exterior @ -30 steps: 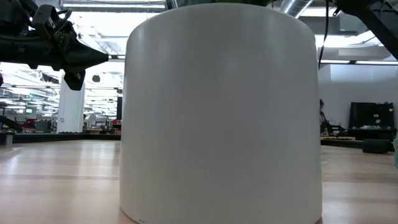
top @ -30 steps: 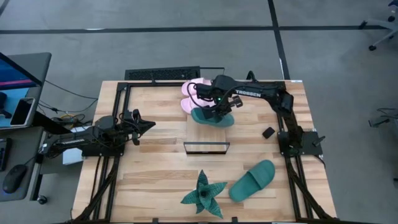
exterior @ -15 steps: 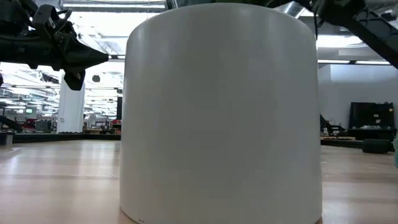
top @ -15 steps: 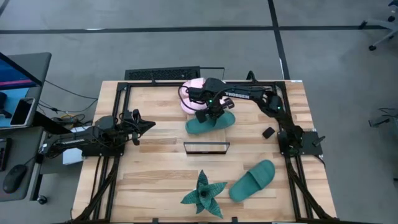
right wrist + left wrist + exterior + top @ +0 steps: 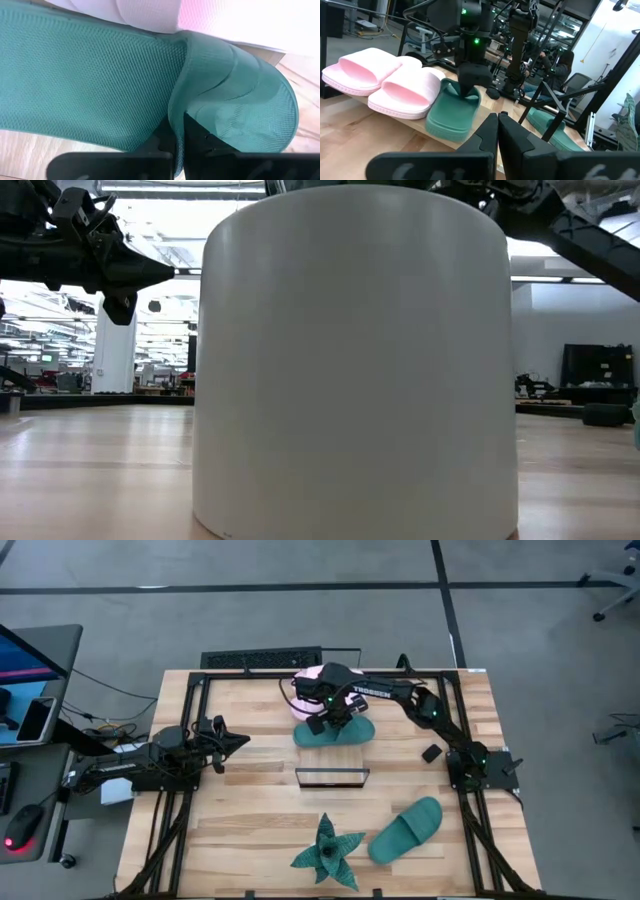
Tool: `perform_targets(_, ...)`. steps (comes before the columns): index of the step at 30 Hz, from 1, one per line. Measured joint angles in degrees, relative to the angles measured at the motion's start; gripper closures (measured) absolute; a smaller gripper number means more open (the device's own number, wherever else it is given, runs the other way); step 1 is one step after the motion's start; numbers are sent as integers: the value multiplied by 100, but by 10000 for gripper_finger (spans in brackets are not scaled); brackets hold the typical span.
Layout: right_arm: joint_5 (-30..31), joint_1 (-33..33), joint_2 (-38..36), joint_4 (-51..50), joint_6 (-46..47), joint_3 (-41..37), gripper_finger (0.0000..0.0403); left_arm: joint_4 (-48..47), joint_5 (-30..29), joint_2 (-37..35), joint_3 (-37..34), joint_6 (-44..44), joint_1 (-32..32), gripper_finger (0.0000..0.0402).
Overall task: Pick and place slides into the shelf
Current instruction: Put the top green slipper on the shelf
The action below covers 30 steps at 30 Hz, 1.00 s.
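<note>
teal slide (image 5: 333, 730): soft, light, looks foam-like; strap edge = best hold.
right end effector (image 5: 338, 718): clenched on that strap, slide on shelf (image 5: 415, 122) beside pink pair (image 5: 387, 80).
left end effector (image 5: 238, 740): closed, empty, idle at surface's left.
2nd teal slide (image 5: 405, 829): on surface (image 5: 250, 830), near plant (image 5: 327, 852).
shelf contents: 2 pink + 1 teal.

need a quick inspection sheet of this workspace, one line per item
surface: wooden tabletop, bare at the front left.
job's things: two pink slides on the shelf; teal slide beside them; second teal slide on the table, front right.
clutter: spiky green plant; small black block; white cylinder blocking the low view.
end effectors: right end effector shut on the teal slide's strap; left end effector shut, empty, waiting at the left.
cables: bundle left of the table.
surroundings: monitor, phone, mouse at left.
</note>
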Motion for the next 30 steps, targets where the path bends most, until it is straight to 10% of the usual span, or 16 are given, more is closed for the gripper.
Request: perform_targets(30,-145,-47,-24,108,28,2,163,-2,-3,0,0,-1,0,401)
